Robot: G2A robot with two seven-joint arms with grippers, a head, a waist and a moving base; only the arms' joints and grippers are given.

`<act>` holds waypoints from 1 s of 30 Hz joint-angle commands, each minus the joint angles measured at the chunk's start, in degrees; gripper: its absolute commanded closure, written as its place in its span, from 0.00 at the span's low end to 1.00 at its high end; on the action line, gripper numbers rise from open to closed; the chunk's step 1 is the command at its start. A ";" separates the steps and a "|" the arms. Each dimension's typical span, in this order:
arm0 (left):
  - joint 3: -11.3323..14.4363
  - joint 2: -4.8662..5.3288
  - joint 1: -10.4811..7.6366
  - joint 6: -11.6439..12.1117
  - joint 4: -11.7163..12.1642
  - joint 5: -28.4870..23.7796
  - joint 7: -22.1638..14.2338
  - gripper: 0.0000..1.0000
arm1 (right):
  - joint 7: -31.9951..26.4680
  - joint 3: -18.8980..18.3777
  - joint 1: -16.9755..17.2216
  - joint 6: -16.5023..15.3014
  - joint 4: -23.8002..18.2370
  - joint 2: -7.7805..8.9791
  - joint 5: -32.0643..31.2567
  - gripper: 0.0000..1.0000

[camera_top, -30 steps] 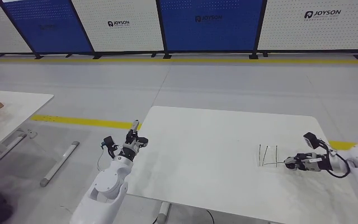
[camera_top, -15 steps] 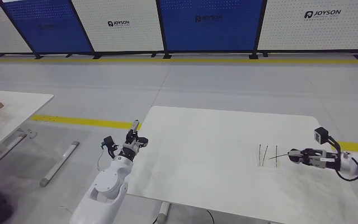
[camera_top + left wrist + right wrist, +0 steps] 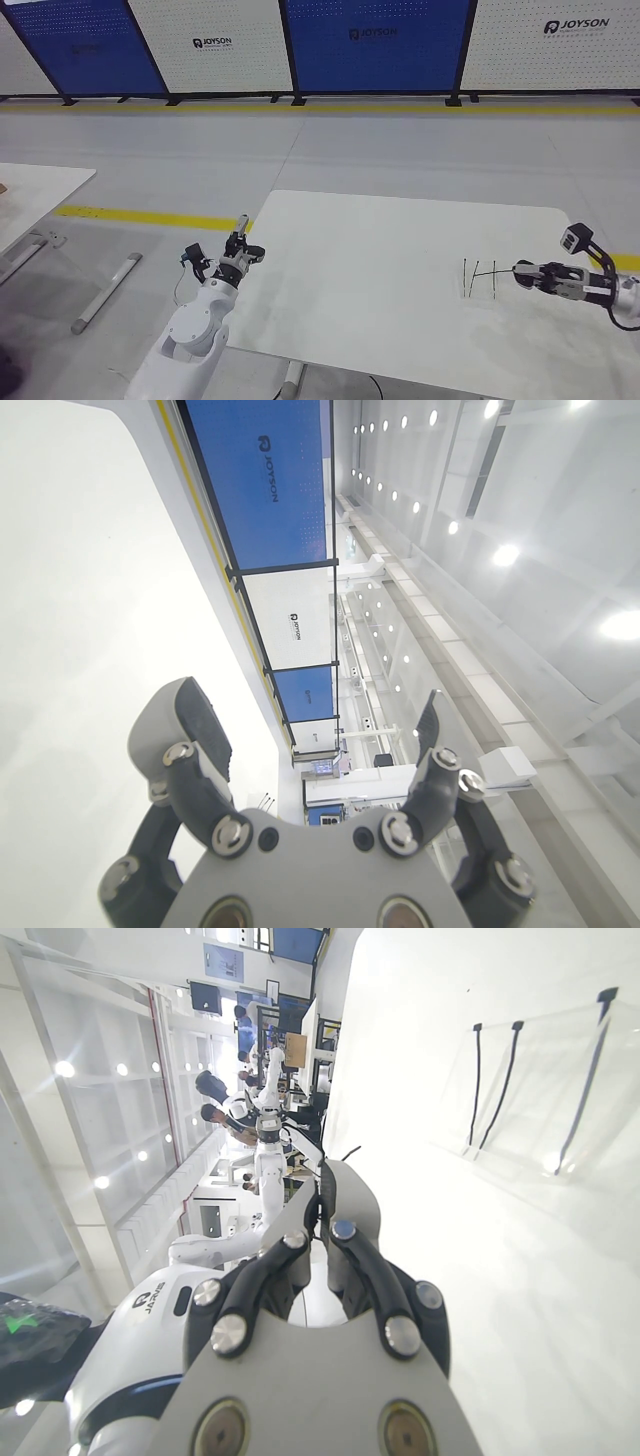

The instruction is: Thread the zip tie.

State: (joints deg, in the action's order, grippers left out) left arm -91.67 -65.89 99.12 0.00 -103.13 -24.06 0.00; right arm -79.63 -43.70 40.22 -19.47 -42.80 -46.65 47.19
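So the right gripper (image 3: 320, 1180) has its fingers pinched shut on a zip tie (image 3: 351, 1151). From its wrist view a short black bit of the tie pokes out past the fingertips, and from the top view the rest looks like it trails out over the tabletop (image 3: 380, 270) toward the robot's left. Three spare zip ties (image 3: 500, 1088) lie side by side on a clear tray (image 3: 540, 1128) just beside the gripper, none of them touching it. The left gripper (image 3: 325, 720) is well apart from all that, off the opposite edge of the tabletop, fingers spread wide with nothing in them and pointing out at the room. The robot looks early in the job: tie picked up, no loop made yet. To do this bit well, the left arm probably needs to come across and take the free end, since one gripper can't bend the strap and aim it too. It's hard to tell which end sits in the right fingers, so that's worth sorting first. Then hold the head steady, keep the grip close to the tail tip so it doesn't flop, and line it up square with the slot before pushing. It should also stay clear of the tray so the spares don't get knocked.
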 commanded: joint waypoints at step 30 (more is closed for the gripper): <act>8.71 -1.00 -1.18 -0.74 -7.97 7.96 -0.07 0.00 | 12.06 -3.33 8.08 3.83 -21.40 -0.89 -4.14 1.00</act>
State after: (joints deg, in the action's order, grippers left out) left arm -82.97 -66.88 97.98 -0.76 -111.17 -16.10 -0.08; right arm -68.28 -47.03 48.03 -15.89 -64.08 -47.50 43.16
